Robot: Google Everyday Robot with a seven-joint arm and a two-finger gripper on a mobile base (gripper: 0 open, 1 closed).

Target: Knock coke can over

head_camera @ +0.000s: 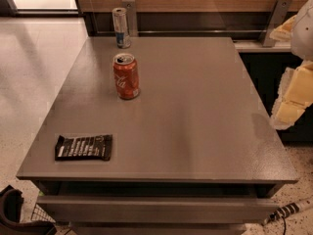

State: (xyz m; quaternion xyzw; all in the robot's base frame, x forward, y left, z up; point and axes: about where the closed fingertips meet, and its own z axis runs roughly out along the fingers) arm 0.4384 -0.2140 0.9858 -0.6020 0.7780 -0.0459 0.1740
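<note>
coke can (126, 76) upright | tool (292, 101) seemingly far right, well apart

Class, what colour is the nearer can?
Red can, white script, camera view; pincer at right edge.

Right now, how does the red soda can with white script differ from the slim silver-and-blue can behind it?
The red coke can is wider, the silver-and-blue can slimmer. The coke can stands further in on the grey table; the silver-and-blue can stands at its far edge. Both are upright. The gripper hangs beyond the table's right edge.
</note>
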